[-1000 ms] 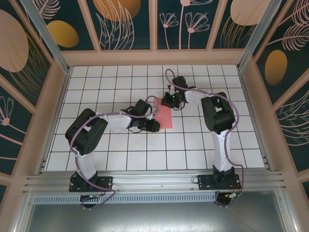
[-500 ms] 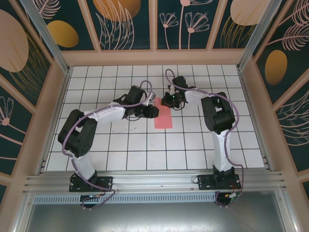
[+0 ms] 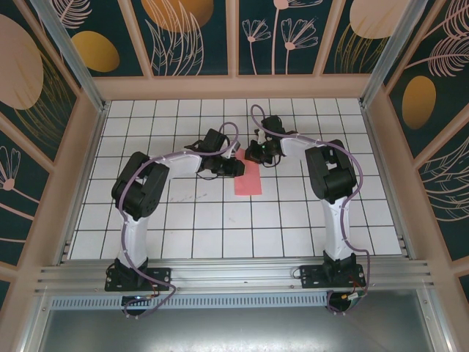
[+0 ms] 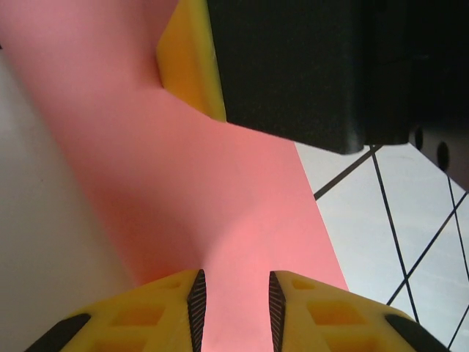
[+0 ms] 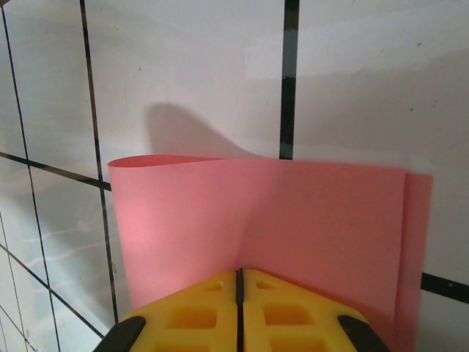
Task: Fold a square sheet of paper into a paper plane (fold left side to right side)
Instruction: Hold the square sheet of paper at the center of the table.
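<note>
Sheet of paper (image 3: 248, 180) (coral-red, doubled into a narrow strip) is found on the gridded tabletop (image 3: 293, 220), between the two arms. Its far end is clamped by the right gripper (image 5: 239, 273), fingers pressed together. The left gripper (image 4: 234, 284) is positioned at the sheet's left edge, fingers apart, red paper visible through the gap.

We see our right gripper (image 5: 239, 282) with its yellow fingers pressed flush together, pinching the square sheet of paper (image 5: 308, 220). The sheet is doubled over: its upper layer curls up at the left, and a lower strip peeks out at the right above the white gridded table (image 5: 183, 66).
</note>
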### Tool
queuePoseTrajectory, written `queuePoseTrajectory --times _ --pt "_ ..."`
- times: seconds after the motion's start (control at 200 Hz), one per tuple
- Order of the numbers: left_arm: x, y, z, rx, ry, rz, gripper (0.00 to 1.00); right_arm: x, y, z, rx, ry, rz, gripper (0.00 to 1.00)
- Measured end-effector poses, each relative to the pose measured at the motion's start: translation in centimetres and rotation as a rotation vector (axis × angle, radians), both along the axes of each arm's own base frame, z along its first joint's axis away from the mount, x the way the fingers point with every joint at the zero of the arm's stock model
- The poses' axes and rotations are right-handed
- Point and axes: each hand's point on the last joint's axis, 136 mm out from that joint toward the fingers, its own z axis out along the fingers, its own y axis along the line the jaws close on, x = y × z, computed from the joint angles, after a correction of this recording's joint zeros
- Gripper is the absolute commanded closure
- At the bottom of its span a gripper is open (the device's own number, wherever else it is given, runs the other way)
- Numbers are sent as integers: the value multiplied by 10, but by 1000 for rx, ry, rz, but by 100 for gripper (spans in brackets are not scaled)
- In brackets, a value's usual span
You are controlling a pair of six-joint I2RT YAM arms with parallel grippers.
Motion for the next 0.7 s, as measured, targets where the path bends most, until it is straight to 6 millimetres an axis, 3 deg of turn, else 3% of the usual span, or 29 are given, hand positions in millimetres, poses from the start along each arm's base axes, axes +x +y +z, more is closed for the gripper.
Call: queuePoseTrajectory --times 0.4,0.46,0.495,0.591,0.701 --pt "-2 -2 -17 28 16 3 68 1 1 1 4 -7 1 87" --pt "-2 -2 -17 28 15 6 68 2 1 2 4 -12 4 84" --pt "-2 -2 -18 28 15 9 68 2 1 3 4 -17 7 78" --pt "-2 -2 -18 29 10 16 68 3 1 11 -3 -54 12 68" --pt "-2 -2 -18 32 3 22 68 0 -8 34 -15 -106 -7 67"
